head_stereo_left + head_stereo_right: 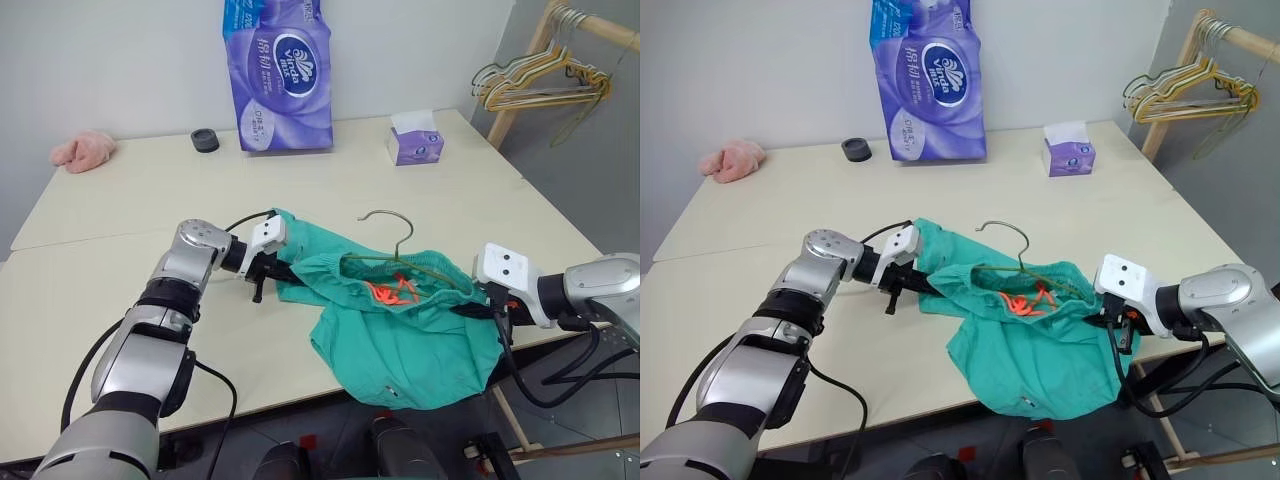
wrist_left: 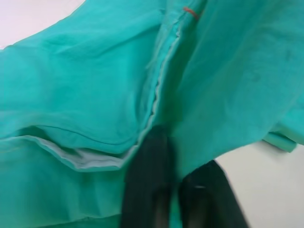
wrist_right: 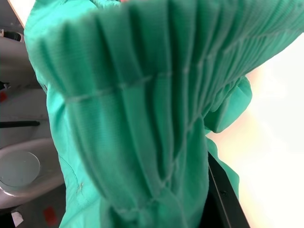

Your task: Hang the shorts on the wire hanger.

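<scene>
Currently, head views: the shorts [image 1: 400, 330] lie bunched at the near edge of the table [image 1: 150, 230], their lower part draped over that edge. The waistband stands open with the orange drawstring [image 1: 392, 292] showing inside. The wire hanger [image 1: 395, 240] sits partly inside the waistband, its hook rising free above the cloth. The left gripper [image 1: 268, 272] is at the shorts' left side, fingers closed on the cloth edge there. The right gripper [image 1: 492, 305] is at the shorts' right side, fingers closed and pinching the waistband. Far side of the table: a purple pack of tissue rolls [image 1: 277, 75] standing against the wall, a small tissue box [image 1: 415, 142], a black round object [image 1: 205, 140], a pink cloth [image 1: 82, 150] at the far left. A wooden rack [image 1: 545, 50] off the table's right corner carries a bunch of hangers [image 1: 540, 85]. None of these is near the shorts. Left wrist view: green cloth with a pale inner seam runs down between the two black fingers [image 2: 147, 190], which are pressed together on it. Right wrist view: the gathered waistband spreads out from the gripper; one black finger [image 3: 221, 199] shows beside the cloth.
</scene>
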`<action>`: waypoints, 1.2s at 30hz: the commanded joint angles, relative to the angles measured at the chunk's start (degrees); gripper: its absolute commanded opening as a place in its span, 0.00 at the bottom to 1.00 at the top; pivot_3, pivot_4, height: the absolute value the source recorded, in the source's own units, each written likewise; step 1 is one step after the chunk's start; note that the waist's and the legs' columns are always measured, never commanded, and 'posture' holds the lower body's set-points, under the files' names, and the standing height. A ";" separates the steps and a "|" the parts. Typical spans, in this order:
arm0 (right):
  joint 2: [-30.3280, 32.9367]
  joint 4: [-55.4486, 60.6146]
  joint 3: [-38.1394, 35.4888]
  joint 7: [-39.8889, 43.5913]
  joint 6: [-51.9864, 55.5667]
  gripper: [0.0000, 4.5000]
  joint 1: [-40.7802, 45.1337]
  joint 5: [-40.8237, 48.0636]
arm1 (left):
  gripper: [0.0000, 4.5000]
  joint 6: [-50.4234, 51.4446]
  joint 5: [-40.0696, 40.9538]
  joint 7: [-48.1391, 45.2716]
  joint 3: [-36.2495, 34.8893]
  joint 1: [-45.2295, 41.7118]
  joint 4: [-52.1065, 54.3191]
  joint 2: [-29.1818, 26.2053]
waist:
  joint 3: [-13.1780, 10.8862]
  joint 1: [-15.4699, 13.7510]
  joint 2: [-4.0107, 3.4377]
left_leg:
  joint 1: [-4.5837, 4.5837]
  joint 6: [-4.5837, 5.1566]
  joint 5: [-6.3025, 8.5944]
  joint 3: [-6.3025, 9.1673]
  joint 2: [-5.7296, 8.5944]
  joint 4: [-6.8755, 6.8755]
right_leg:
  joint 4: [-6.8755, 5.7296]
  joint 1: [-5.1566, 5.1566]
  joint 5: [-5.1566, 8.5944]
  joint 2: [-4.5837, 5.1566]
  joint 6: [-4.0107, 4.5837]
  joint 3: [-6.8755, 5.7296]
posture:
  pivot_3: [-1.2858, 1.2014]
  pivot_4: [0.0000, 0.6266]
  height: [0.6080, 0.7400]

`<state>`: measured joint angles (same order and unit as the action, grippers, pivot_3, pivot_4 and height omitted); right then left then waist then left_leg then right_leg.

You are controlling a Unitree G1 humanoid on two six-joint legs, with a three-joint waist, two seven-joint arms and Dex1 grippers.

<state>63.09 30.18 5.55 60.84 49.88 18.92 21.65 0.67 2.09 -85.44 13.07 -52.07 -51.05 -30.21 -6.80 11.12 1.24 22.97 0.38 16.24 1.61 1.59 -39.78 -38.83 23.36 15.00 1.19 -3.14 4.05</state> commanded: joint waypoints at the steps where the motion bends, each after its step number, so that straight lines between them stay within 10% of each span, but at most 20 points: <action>1: 0.71 1.18 -2.46 -0.08 -0.62 0.00 0.58 0.88 | 0.01 -1.97 -0.24 1.76 -1.48 -1.99 -1.15 0.29 | 0.00 0.03 0.00 | 0.00 0.00 0.00 0.00 0.00 0.00 | 0.00 0.00 0.00 0.00 0.00 0.00 | 0.41 0.15 1.00; 26: 1.44 1.36 -4.60 -0.42 -1.29 0.00 -2.08 2.77 | 0.01 0.61 3.87 4.77 -7.10 -3.49 -2.66 2.84 | 0.00 -0.07 0.01 | 0.02 0.00 0.00 -0.01 0.00 -0.01 | 0.00 0.00 0.00 0.00 0.00 -0.01 | 0.41 0.14 1.00; 36: 0.92 0.95 -4.12 -0.68 -1.65 0.00 -1.79 2.51 | 0.60 12.27 7.72 -1.62 -6.86 2.36 13.28 -0.63 | 0.00 0.10 0.00 | 0.00 0.00 0.00 0.01 0.00 0.00 | -0.02 0.00 0.00 -0.02 -0.01 0.00 | 0.41 0.13 1.00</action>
<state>63.94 30.96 2.43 60.40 49.17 16.42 23.99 12.41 8.88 -85.52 6.39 -50.49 -41.16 -29.41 -6.80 11.22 1.24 22.95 0.38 16.24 1.61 1.58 -39.77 -38.85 23.36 15.00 1.17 -3.15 4.06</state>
